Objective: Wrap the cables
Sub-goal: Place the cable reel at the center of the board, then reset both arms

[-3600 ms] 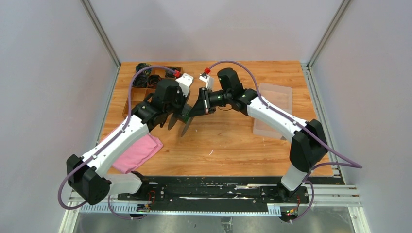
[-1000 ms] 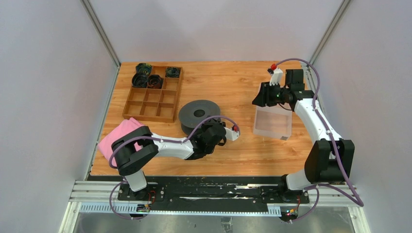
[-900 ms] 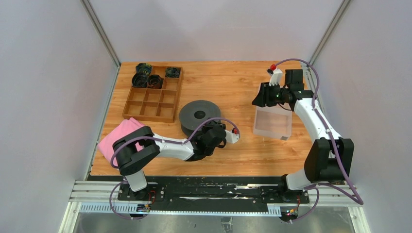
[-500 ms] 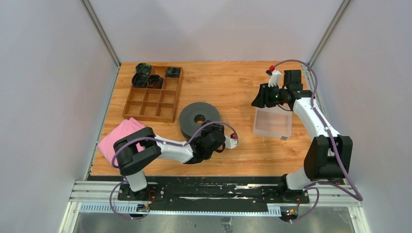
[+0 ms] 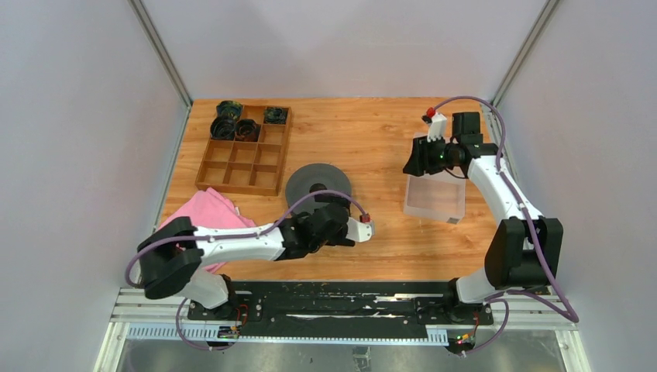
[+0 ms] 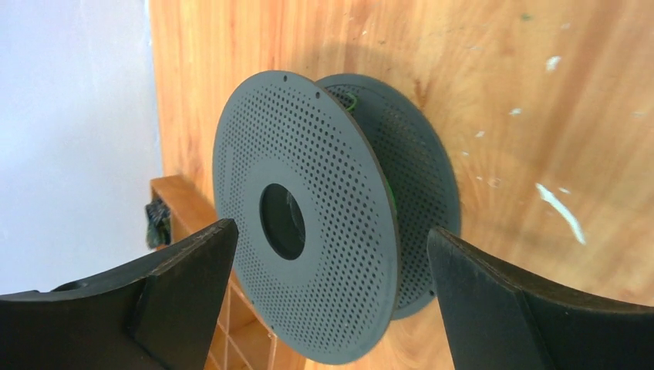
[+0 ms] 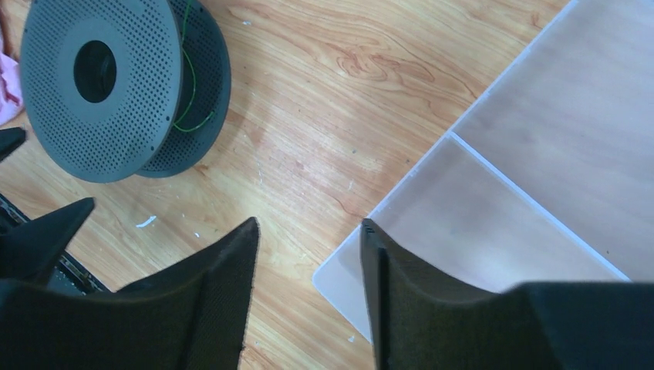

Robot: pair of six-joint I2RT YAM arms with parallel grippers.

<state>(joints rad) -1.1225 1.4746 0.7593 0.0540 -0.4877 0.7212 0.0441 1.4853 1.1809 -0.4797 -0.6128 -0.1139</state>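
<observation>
My left gripper (image 6: 332, 233) was wide open, empty, facing the spool (image 7: 92, 135); green wire (image 7: 191, 77) looked light & floppy, so I'd pinch its loose loop.

wooden divider tray (image 5: 240, 175): far left | pink cloth (image 5: 209, 211): near left | clear container (image 5: 434, 198): right

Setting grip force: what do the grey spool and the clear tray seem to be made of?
The spool looks like matte dark grey plastic, possibly painted metal: thin rigid flanges punched with even small holes, no shine. The tray looks like frosted translucent plastic: the table's wood tone shows through dulled, and its edges are pale.
</observation>
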